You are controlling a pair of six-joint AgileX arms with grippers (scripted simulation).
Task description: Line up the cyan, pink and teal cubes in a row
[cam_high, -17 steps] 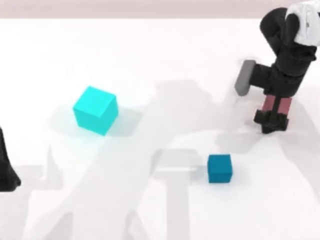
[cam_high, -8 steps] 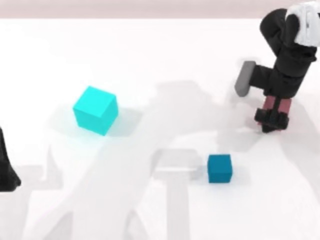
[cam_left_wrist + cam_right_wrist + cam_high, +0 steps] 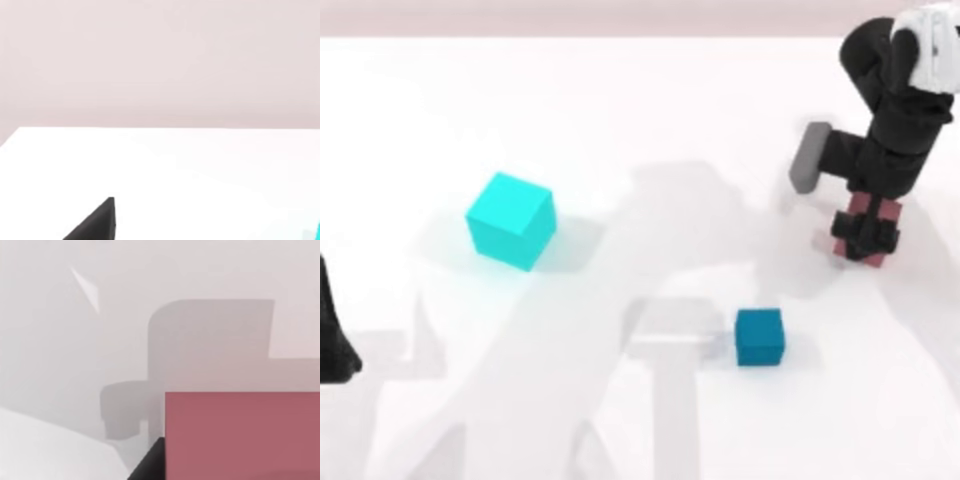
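- Right gripper (image 3: 865,238): upper right of the top view, pointing down at the table (image 3: 640,100); fingers clamped on the pink cube (image 3: 867,212), which shows as a dusty pink strip between the dark finger parts.
- Pink cube, right wrist view (image 3: 242,435): fills the lower right of the frame, a dark finger edge against its lower left corner, a grey shadow on the white surface behind it.
- Cyan cube (image 3: 511,220): largest of the three, left of centre in the top view, resting on the table, well apart from the other two.
- Teal cube (image 3: 760,336): smallest, lower right of centre in the top view, on the table, below and left of the right gripper and clear of it.
- Left arm (image 3: 334,330): dark mass at the left edge of the top view, lower half. Its gripper's state cannot be told; the left wrist view shows only a black wedge at the lower left and a sliver of cyan at the lower right edge.
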